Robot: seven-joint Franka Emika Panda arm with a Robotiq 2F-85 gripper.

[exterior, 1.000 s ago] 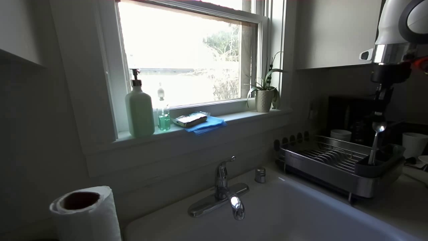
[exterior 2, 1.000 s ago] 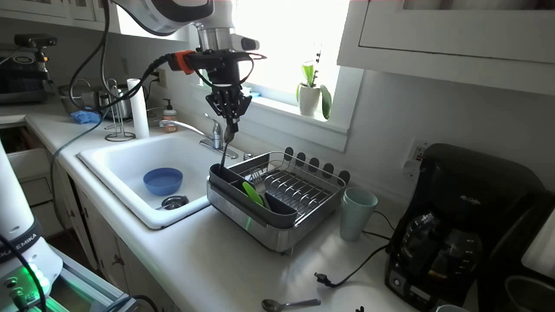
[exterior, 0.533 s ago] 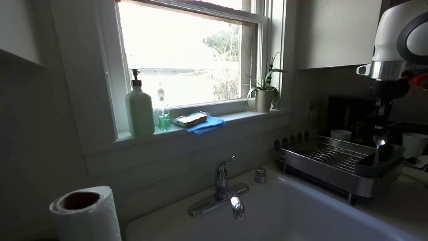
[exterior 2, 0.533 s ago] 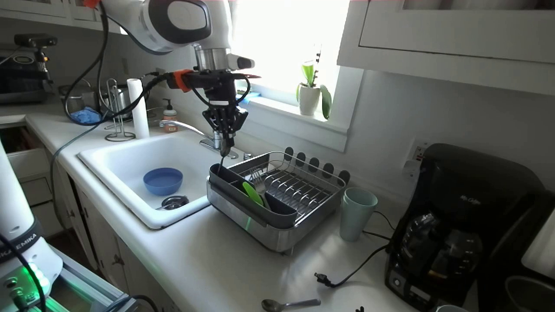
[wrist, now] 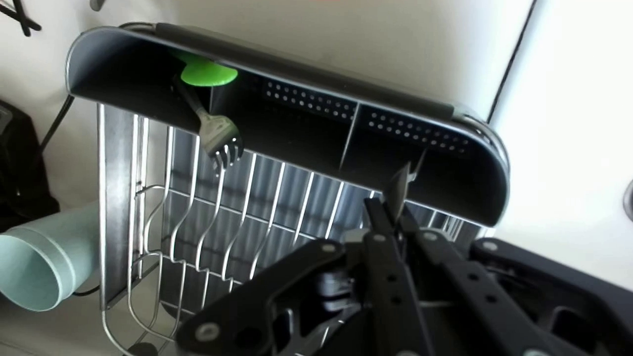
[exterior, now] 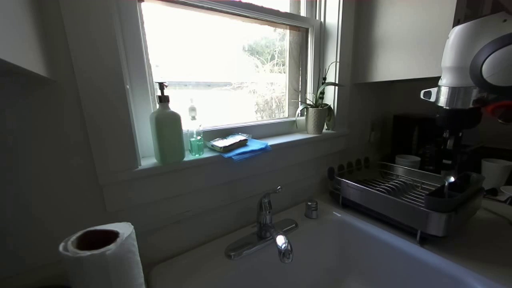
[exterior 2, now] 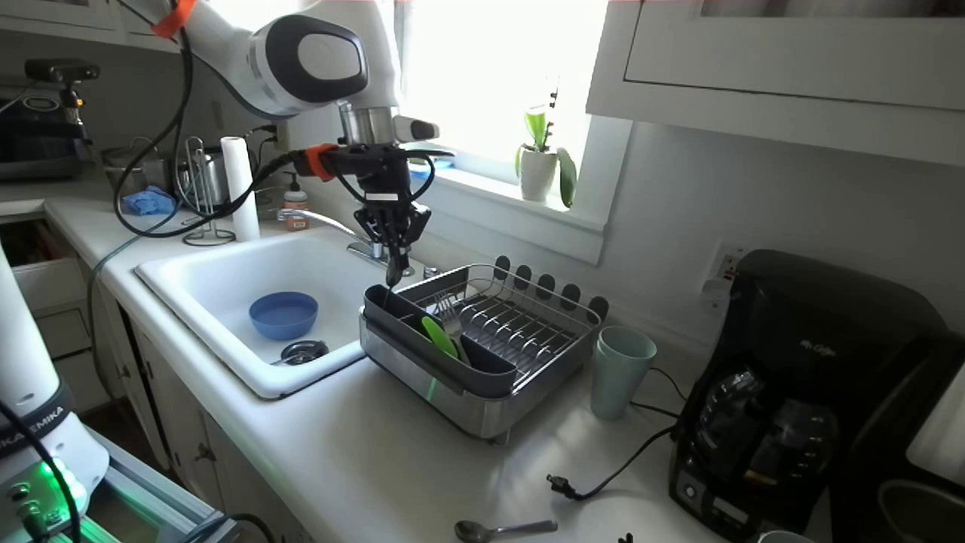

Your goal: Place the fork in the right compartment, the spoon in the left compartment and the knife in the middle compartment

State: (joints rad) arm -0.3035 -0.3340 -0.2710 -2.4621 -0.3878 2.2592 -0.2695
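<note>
My gripper (exterior 2: 395, 256) is shut on the bowl of a metal spoon (wrist: 399, 190). The spoon is upright, bowl up, its handle down in the sink-end compartment of the dark caddy (wrist: 306, 66). The spoon also shows in an exterior view (exterior: 449, 182); how deep its handle reaches is hidden. A metal fork (wrist: 217, 133), tines up, leans from the caddy's opposite end compartment over the rack side. A bright green utensil (wrist: 207, 74) leans near the divider there; its lower part is hidden. The middle compartment's perforated floor shows. I cannot make out a knife.
The caddy hangs on a metal dish rack (exterior 2: 422, 385) beside the white sink (exterior 2: 203, 302). A faucet (exterior 2: 324, 220) stands behind. Pale cups (exterior 2: 622, 369) and a coffee maker (exterior 2: 799, 392) stand past the rack. Another spoon (exterior 2: 505, 531) lies on the counter.
My gripper has moved down with the spoon, and the spoon's handle has sunk deeper into the sink-end compartment. The grip stays shut. The fork and green utensil have not moved.
</note>
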